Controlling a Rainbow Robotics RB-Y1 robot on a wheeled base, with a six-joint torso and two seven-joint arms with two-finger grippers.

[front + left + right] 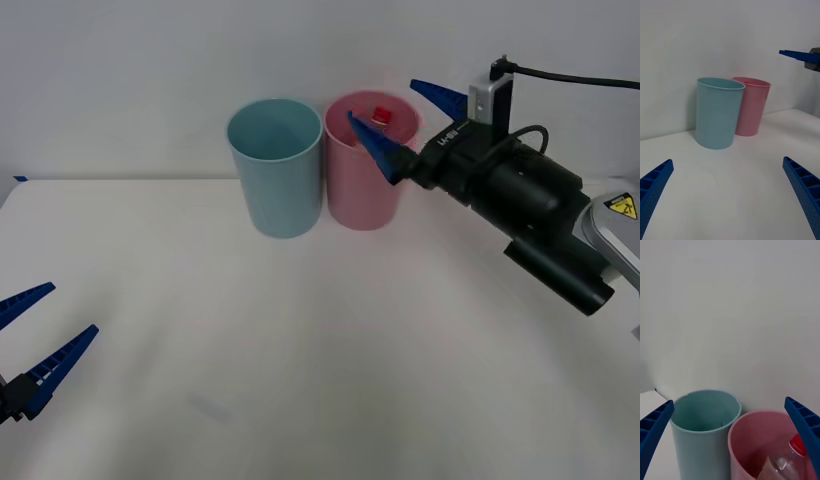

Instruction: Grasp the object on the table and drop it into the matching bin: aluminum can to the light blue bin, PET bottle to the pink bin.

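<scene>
The small clear plastic PET bottle (790, 461) with its red screw cap and red-and-white label lies inside the tall round pink plastic bin (365, 190), below the rim. It leans with the cap up and toward the bin's far wall, its long axis tilted rather than upright. In the front view only the red cap shows through the bin's mouth. The bottle sits lower than the fingers of the right gripper (397, 118) and touches neither of them: one blue ribbed finger (375, 148) reaches over the pink bin's mouth, the other sticks out past its far rim, and the two are spread wide with nothing between them.

Just beside the pink bin, touching or nearly so, stands the tall round light blue plastic bin (275, 170). Both bins stand upright at the far edge of the broad plain white table (330, 350).

The left gripper (35, 335) hangs well above the table's near left corner, well apart from the bins, fingers spread and holding nothing.
</scene>
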